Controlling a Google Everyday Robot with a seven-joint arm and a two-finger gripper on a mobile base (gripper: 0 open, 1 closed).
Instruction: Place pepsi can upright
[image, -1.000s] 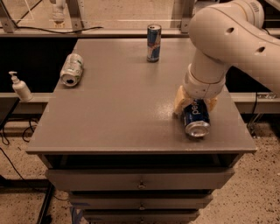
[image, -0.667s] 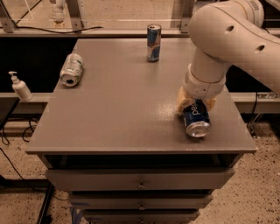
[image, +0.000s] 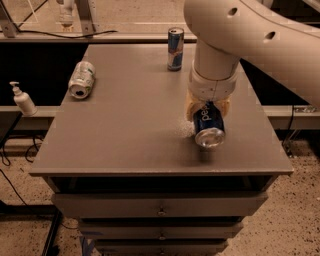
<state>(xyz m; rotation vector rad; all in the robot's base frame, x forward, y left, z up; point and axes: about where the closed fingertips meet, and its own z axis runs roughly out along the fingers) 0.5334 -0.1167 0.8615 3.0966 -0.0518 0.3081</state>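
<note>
The pepsi can is dark blue with white lettering. It is tilted, with its silver end facing the camera, and hangs just above the right front part of the grey table; its shadow falls beneath it. My gripper comes down from the large white arm. Its yellowish fingers are shut on the can's upper end. The far side of the can is hidden by the wrist.
A slim blue-and-silver can stands upright at the back centre. A silver-and-green can lies on its side at the back left. A white pump bottle stands on a lower ledge left of the table. Drawers sit below the tabletop.
The pepsi can lay on the table near the right edge under the gripper. It is now lifted off the surface and has moved a little left with the gripper.
</note>
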